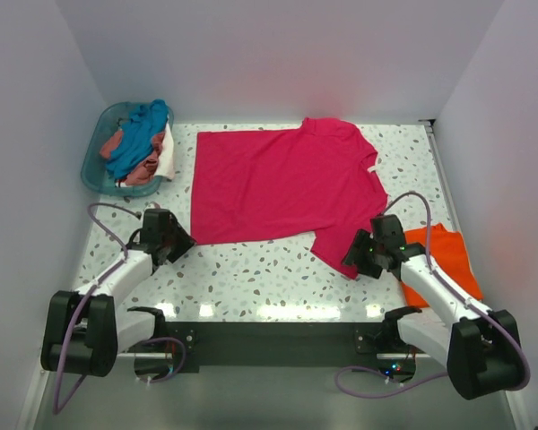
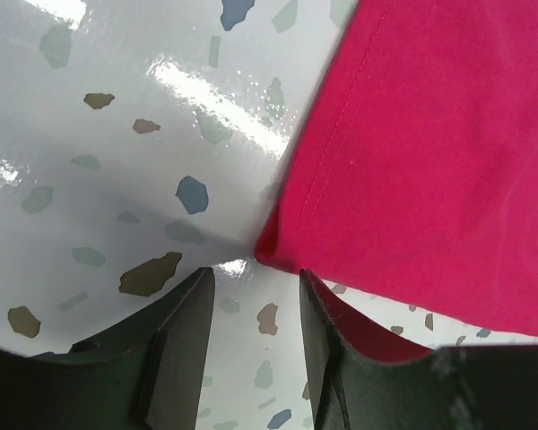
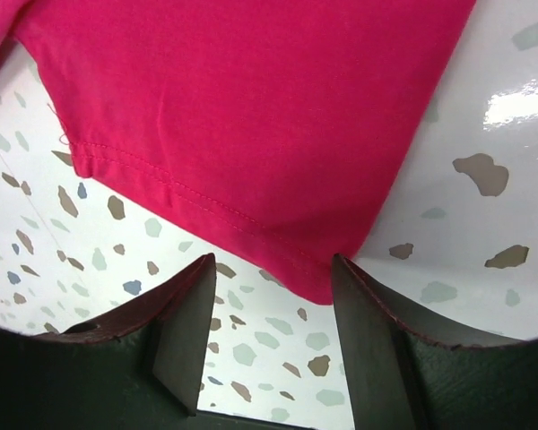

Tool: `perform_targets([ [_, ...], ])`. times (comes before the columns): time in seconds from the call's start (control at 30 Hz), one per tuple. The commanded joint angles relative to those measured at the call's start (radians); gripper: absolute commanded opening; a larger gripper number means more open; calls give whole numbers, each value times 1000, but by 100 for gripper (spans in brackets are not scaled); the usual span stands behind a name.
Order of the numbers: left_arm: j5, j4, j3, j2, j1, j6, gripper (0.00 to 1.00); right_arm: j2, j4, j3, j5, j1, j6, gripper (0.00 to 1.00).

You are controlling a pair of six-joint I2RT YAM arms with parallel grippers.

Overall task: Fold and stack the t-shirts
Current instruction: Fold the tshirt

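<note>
A large magenta-pink t-shirt (image 1: 278, 184) lies spread flat on the speckled table, a white label (image 1: 373, 167) at its neck on the right. My left gripper (image 1: 181, 242) is open and empty, hovering just short of the shirt's near-left hem corner (image 2: 273, 246). My right gripper (image 1: 351, 262) is open and empty, with the near sleeve's corner (image 3: 318, 287) just at its fingertips. An orange t-shirt (image 1: 448, 255) lies at the right, partly under my right arm. Teal, salmon and white tees (image 1: 142, 143) are piled in the basin.
The translucent teal plastic basin (image 1: 97, 161) stands at the back left corner. White walls enclose the table on three sides. A black rail (image 1: 269, 345) with the arm bases runs along the near edge.
</note>
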Motion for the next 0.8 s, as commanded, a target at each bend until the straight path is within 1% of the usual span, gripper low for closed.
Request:
perform_targets([
  [0.0,-22,64,-5,25,-11,-9,47,19,46,-24,51,21,51,57],
  [0.13,-29,72,-5,45,-14,-2,46,9,0,-28,81,21,48,56],
  [0.27,-35,75,-5,56,-17,10,46,-60,-43,-40,102,21,57,57],
  [0.53,-32,78,4,74,-23,22,46,-89,-126,-20,114,21,61,58],
  [0.63,-31,76,6,85,-26,22,40,-79,-126,-20,108,21,60,58],
  [0.77,-32,84,1,96,-31,25,25,-36,-150,-9,121,21,49,58],
])
